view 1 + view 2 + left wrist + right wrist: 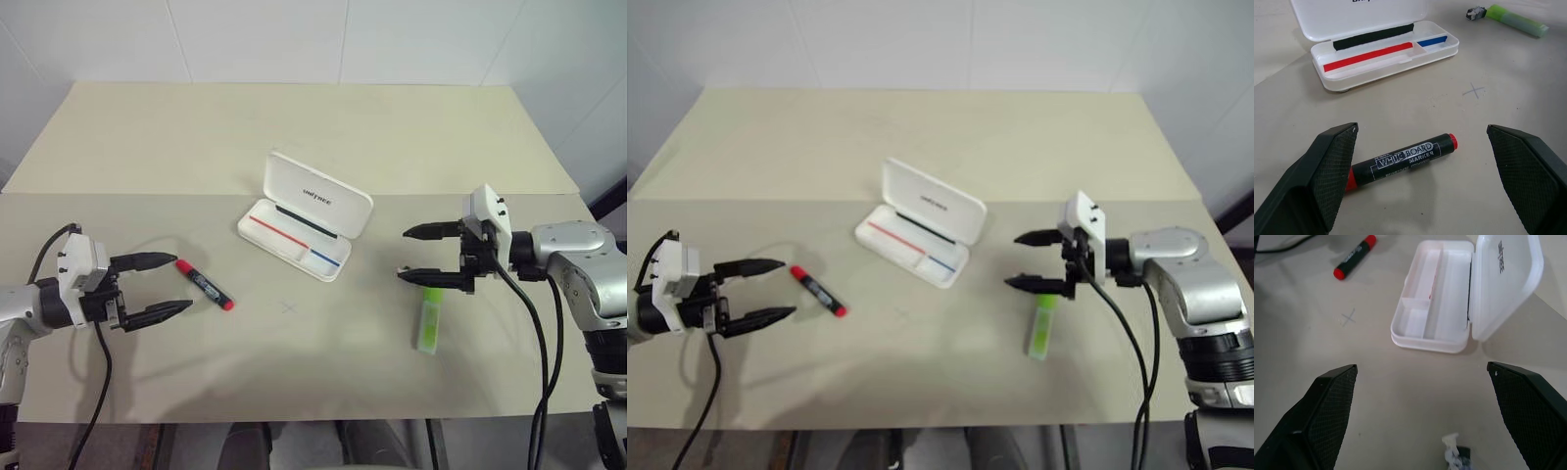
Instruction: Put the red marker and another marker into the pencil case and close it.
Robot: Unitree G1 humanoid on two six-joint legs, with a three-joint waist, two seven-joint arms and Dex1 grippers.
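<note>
Your left end effector (164,285) hovers low over the counter (294,137) with its two black fingers spread wide apart, holding nothing. The red marker (204,284) lies flat on the counter just beyond those fingertips, apart from them; in the left wrist view it sits between the two finger pads (1334,171), its cap end close to one pad, with no contact that you can confirm.

Your right end effector (416,254) likewise stands with its fingers wide apart and empty, one finger above the other as seen from the head camera. The green highlighter (428,319) lies on the counter just below and beside the lower fingertip; you cannot tell from above whether they touch.

The pencil case (294,238) rests between the two end effectors, nearer the middle of the counter, its lid (318,194) raised and tilted back. A red line and a blue line show in its tray, and no marker lies in it. A small pencilled cross (288,307) marks the counter in front of the case.

Count: one red marker, one green highlighter, one case, two end effectors.

Both forearms reach inward from the sides, roughly level, the fingers pointing toward each other across the counter.
</note>
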